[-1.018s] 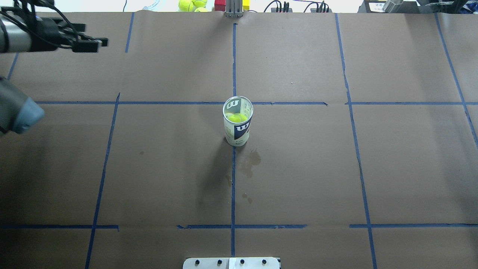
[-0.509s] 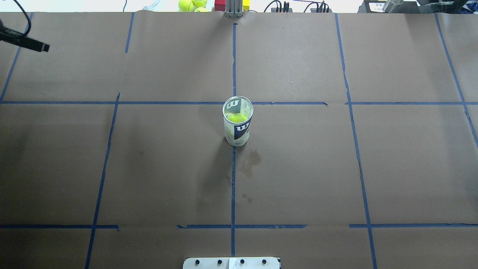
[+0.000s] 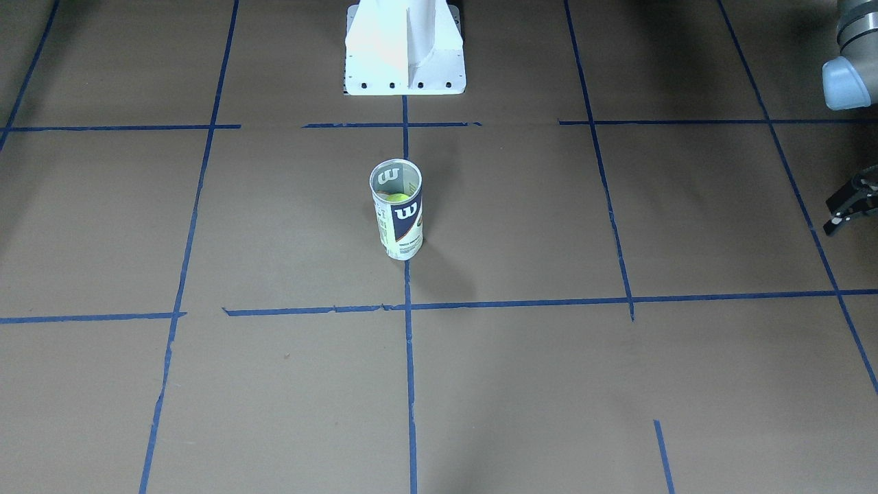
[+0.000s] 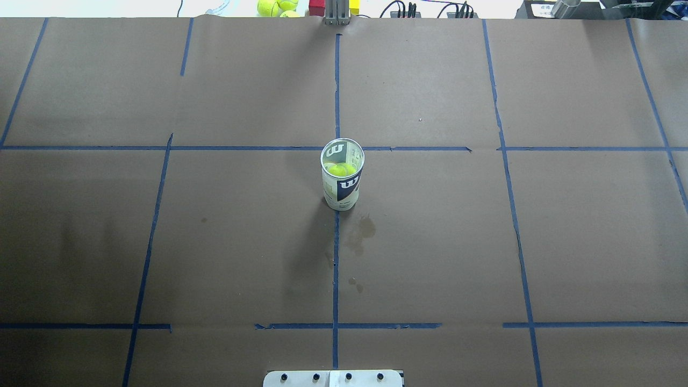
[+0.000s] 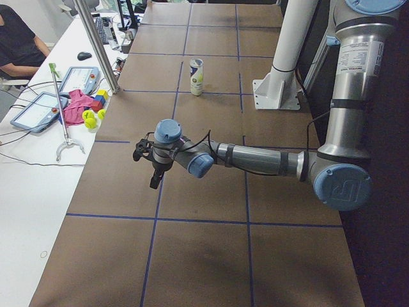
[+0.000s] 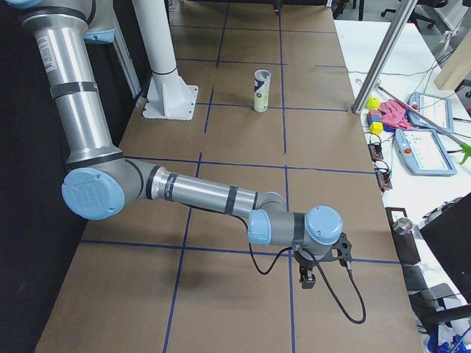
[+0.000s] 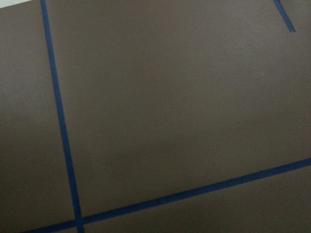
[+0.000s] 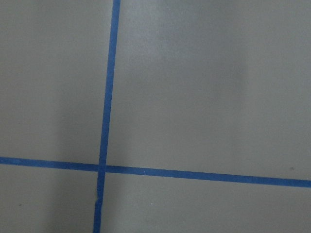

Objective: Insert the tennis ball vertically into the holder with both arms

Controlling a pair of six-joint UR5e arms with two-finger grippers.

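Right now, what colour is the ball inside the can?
Neon yellow-green; the ball shows best in the overhead view.

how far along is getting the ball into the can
Done: the fuzzy yellow-green tennis ball sits inside the upright clear plastic Wilson can. In hand: nothing; the left gripper and right gripper hang far from the can, with no ball showing in either. Left: apparently nothing, the insertion looks complete.

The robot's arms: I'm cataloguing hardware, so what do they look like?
Left arm and right arm: silver tubes, grey joints, light-blue round caps embossed with a logo, white printed labels, thin black cables. Left gripper and right gripper are black.
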